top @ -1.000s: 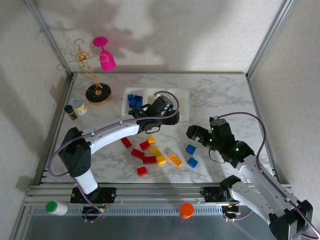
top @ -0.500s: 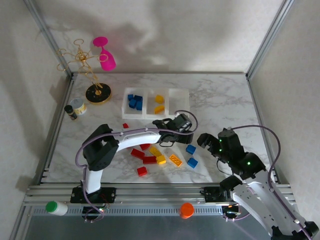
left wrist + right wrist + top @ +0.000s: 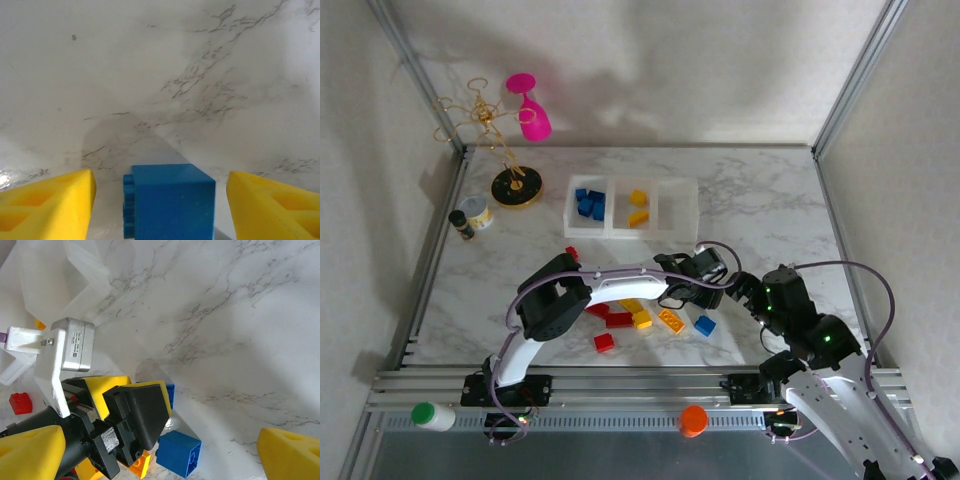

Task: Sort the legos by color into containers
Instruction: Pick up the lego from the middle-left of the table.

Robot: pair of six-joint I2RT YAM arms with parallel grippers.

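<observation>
The left arm [image 3: 610, 283] and right arm [image 3: 840, 395] had white links, black joints and lilac cables. The left gripper [image 3: 160, 200] had yellow fingers [image 3: 45, 202]; a grey screwed block [image 3: 75, 345] sat behind them. Green LEDs [image 3: 828, 338] marked the right arm.

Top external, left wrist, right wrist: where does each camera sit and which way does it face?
Top external: above and behind the arms, looking down on the marble table; both arms show.
Left wrist: on the left arm, looking down past its yellow fingers at a blue studded plastic brick.
Right wrist: on the right arm, looking down between its yellow fingers at the left gripper.
Shared: top and right wrist both show the translucent white plastic bins.
</observation>
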